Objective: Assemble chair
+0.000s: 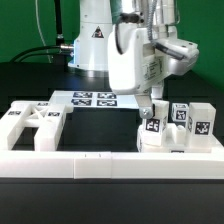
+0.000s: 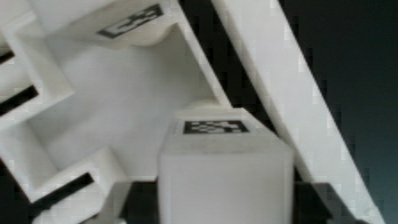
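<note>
My gripper (image 1: 151,106) hangs over the right-hand group of white chair pieces. Its jaws sit tight against both sides of an upright white block (image 1: 151,126) with a square tag on it. In the wrist view my gripper (image 2: 217,205) holds this block (image 2: 217,160), with dark fingers (image 2: 135,205) flush on either side and the tag facing the camera. Two more tagged blocks (image 1: 181,116) (image 1: 201,120) stand just to the exterior view's right. A flat slotted panel (image 1: 30,126) lies at the exterior view's left. A slotted white piece (image 2: 71,100) shows beside the held block in the wrist view.
The marker board (image 1: 92,98) lies at the back by the robot's base. The long white border rail (image 1: 110,160) runs along the front, close below the chair pieces. A white bar (image 2: 267,60) crosses the wrist view diagonally.
</note>
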{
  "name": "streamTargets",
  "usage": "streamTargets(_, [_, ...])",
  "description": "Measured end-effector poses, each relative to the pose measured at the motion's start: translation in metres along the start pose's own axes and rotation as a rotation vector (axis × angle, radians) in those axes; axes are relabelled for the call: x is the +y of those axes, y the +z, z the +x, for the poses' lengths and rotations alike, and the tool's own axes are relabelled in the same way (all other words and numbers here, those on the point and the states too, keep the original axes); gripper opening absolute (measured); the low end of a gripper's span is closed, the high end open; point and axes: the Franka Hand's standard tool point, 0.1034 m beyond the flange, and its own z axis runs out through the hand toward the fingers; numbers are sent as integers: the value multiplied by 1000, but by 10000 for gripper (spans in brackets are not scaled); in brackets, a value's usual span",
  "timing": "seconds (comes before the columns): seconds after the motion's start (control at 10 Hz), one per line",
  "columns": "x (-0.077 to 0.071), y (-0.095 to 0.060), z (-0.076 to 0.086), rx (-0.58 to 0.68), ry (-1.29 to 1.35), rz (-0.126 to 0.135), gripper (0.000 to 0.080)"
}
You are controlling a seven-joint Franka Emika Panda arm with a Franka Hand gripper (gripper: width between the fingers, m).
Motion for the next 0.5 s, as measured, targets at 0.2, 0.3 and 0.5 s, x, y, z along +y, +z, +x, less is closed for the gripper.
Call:
streamTargets(0.2, [0, 1, 0, 0, -20, -1, 289])
streamTargets(0.3, [0, 1, 0, 1, -64, -2, 473])
streamTargets(0.5, [-1, -2, -2, 3, -206, -17, 614])
